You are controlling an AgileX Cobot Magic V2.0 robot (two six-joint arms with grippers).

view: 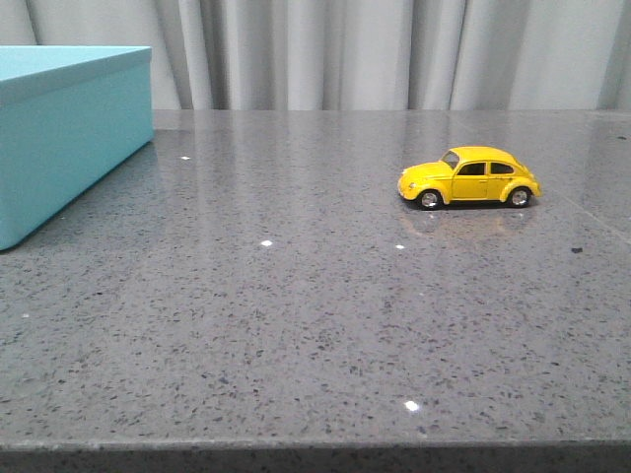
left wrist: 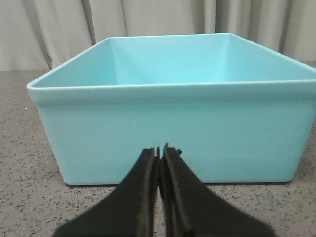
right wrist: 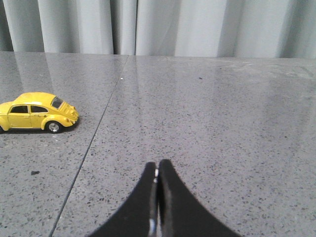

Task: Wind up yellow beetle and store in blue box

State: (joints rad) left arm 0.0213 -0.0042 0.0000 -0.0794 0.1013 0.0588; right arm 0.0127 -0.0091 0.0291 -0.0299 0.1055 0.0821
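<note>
Both sets of fingers, left (left wrist: pixel 159 150) and right (right wrist: pixel 157 170), are pressed together and hold nothing. Nothing has begun: the beetle (right wrist: pixel 35 112) sits on the bench (right wrist: pixel 207 128), off to one side of the right fingers; the box (left wrist: pixel 173 128) faces the left. Next, I judge, the right fingers must part and reach the beetle.

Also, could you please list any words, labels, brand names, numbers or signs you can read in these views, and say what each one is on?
None: no view shows readable text.
The yellow beetle: plain glossy body, no plate or badge legible.
The blue box: bare walls inside and out, no label.
The left gripper and right gripper: plain black fingers, no markings.
</note>
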